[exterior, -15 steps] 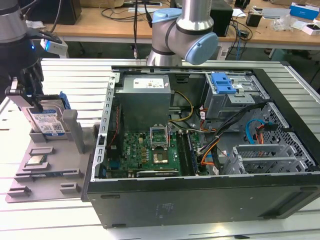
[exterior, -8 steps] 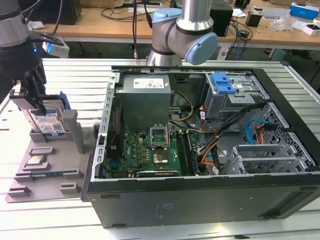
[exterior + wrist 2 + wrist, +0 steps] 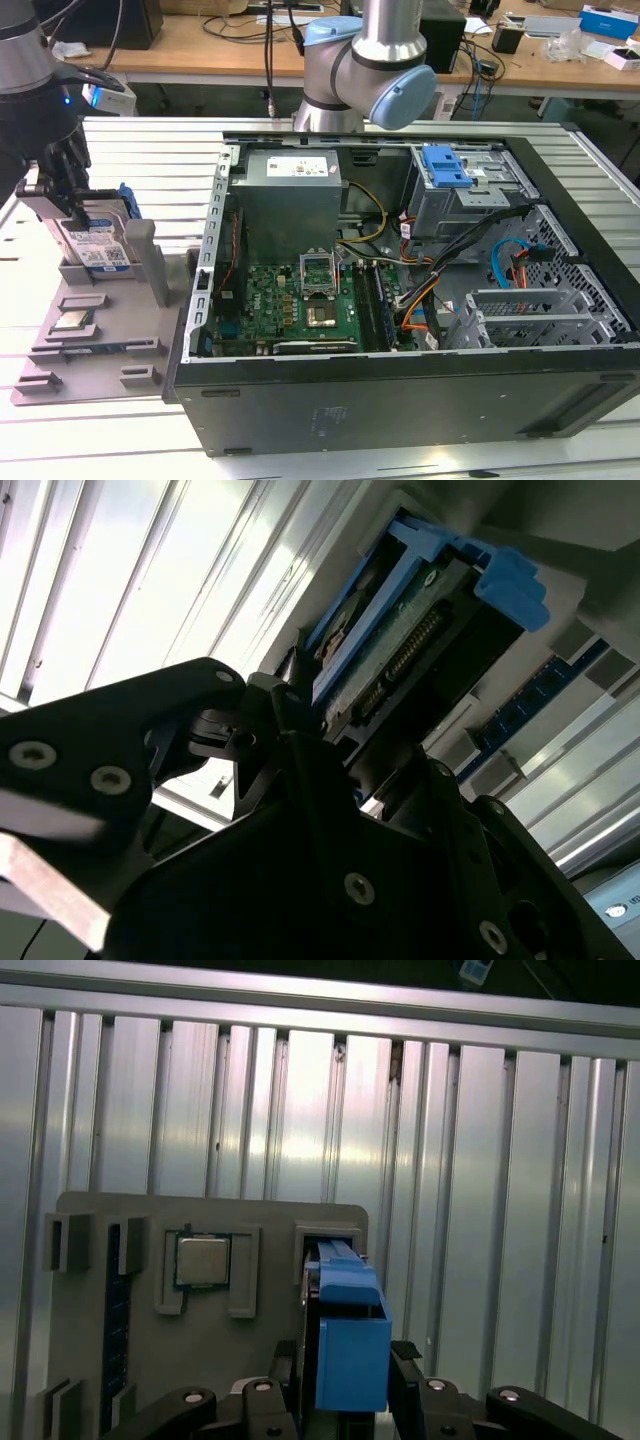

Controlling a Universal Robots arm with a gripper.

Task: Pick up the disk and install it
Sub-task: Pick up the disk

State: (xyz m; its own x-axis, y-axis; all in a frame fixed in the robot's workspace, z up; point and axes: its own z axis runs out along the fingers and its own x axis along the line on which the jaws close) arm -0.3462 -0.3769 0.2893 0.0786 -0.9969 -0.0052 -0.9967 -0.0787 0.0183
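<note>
The disk (image 3: 98, 243), a silver drive with a white-and-blue label in a blue caddy, stands on edge in a slot of the grey fixture (image 3: 95, 355) at the exterior view's left. My gripper (image 3: 72, 212) comes down on it from above. In the first wrist view the black fingers (image 3: 405, 1375) stand on both sides of the blue caddy (image 3: 352, 1335), but the gripper (image 3: 352, 1385) is not yet shut on it. The second wrist view shows the disk (image 3: 420, 645) edge-on, its connector side and blue frame beyond the gripper body.
A small square silver chip (image 3: 203, 1260) lies in a pocket of the fixture beside the disk's slot. The open computer case (image 3: 400, 390) fills the middle and right, with a blue latch on a metal drive cage (image 3: 445, 165) at its far side. The ribbed metal table (image 3: 110, 440) lies all around.
</note>
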